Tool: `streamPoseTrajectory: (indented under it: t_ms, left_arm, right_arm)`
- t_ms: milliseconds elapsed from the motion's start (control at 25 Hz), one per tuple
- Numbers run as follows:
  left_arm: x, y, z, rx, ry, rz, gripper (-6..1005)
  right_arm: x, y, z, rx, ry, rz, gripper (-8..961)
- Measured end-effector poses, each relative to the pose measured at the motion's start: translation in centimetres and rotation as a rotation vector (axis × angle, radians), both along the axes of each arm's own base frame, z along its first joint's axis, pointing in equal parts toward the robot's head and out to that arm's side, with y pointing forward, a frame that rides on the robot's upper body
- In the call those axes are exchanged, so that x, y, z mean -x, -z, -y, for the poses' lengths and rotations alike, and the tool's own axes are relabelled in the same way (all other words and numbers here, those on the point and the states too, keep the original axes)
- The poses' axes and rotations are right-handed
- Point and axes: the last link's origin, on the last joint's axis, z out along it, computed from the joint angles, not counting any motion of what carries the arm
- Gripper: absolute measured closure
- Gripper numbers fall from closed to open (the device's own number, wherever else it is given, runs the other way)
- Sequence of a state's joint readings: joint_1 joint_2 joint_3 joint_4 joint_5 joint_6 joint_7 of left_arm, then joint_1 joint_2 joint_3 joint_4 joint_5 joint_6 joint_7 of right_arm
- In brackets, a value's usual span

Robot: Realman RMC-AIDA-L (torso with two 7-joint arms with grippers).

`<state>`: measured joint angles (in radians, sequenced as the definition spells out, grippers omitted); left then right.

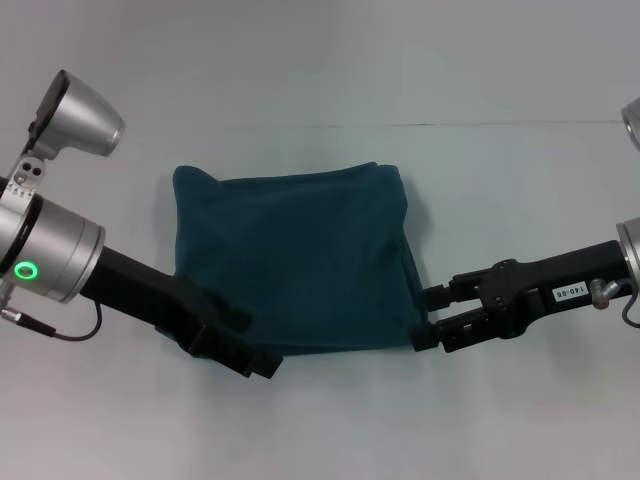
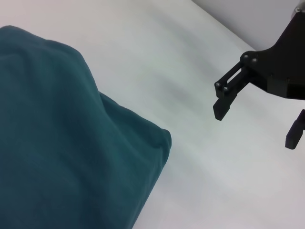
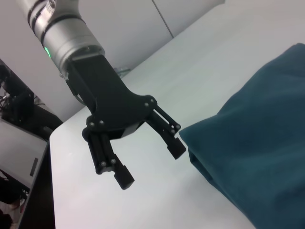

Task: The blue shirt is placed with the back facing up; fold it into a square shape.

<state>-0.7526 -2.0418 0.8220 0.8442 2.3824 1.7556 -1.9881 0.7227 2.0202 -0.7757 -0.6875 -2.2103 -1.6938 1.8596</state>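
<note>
The blue shirt [image 1: 300, 260] lies folded into a rough square in the middle of the white table, plain side up, with no lettering visible. My left gripper [image 1: 255, 345] is open at the shirt's near left corner. In the right wrist view the left gripper [image 3: 151, 166] holds nothing, and one fingertip [image 3: 177, 150] is right beside the edge of the shirt [image 3: 257, 143]. My right gripper [image 1: 430, 318] is open at the shirt's near right corner. In the left wrist view the right gripper [image 2: 256, 129] hovers over bare table, apart from the shirt [image 2: 57, 143].
The white table [image 1: 320, 430] extends on all sides of the shirt. A thin seam line [image 1: 450, 124] runs across the far part. In the right wrist view the table's edge [image 3: 50, 157] drops off toward dark equipment [image 3: 19, 105] beyond it.
</note>
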Motion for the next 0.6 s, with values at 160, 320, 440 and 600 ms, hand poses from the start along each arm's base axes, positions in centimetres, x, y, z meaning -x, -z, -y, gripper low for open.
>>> streamPoseTrajectory:
  t_ms: [160,320,440,600]
  left_arm:
    - [0.0,-0.02,-0.01,-0.001,0.001,-0.001,62]
    - [0.0,-0.03,-0.04,-0.003,0.002,-0.002,62]
    - [0.0,-0.03,-0.04,-0.004,0.002,-0.003,62]
    - [-0.01,-0.05,-0.04,-0.004,0.003,-0.003,62]
  right_arm:
    - [0.02,0.0,0.01,0.0,-0.001,-0.002,56]
    - [0.08,-0.01,-0.01,-0.001,-0.001,-0.007,56]
    - [0.11,-0.02,-0.01,-0.002,-0.001,-0.008,56]
    - [0.11,-0.06,-0.03,-0.003,-0.001,-0.009,56]
